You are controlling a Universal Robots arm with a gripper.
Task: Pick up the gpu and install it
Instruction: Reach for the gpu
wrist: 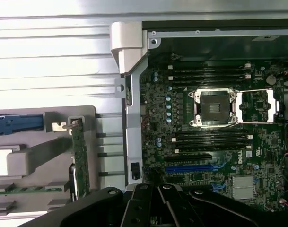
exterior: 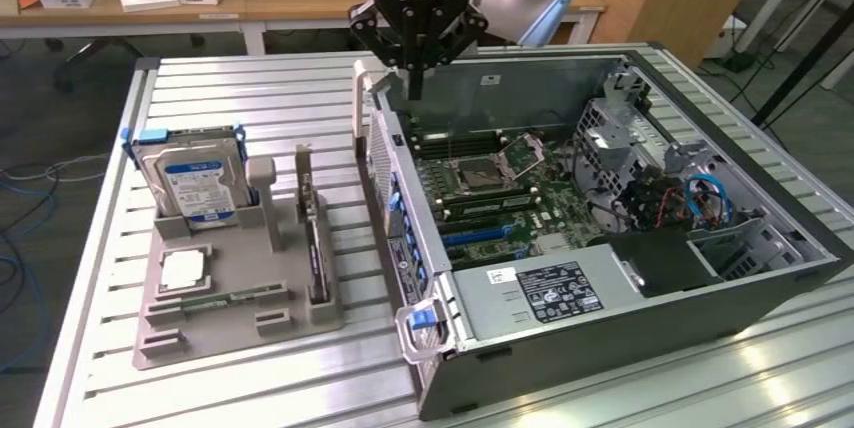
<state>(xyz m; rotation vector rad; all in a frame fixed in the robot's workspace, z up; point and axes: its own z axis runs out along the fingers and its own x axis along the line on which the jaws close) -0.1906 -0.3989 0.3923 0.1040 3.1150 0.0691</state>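
Observation:
The gpu (exterior: 312, 238) stands on edge in a slot of the grey holder tray (exterior: 234, 323), left of the open computer case in the exterior view. In the wrist view the gpu (wrist: 80, 156) appears edge-on, with a green board and a metal bracket end. My gripper (exterior: 416, 83) hangs shut with nothing between its fingers, above the far end of the case's side wall. It is apart from the gpu and higher than it. Its dark fingers (wrist: 159, 196) meet over the motherboard's edge. The blue expansion slot (wrist: 191, 168) lies on the motherboard.
The open case (exterior: 747, 208) fills the table's right side in the exterior view, with the motherboard (exterior: 501, 198), an empty processor socket (wrist: 214, 108) and the power supply (exterior: 547, 293). The tray also holds a hard drive (exterior: 194, 183), a processor (exterior: 183, 268) and a memory stick (exterior: 220, 298).

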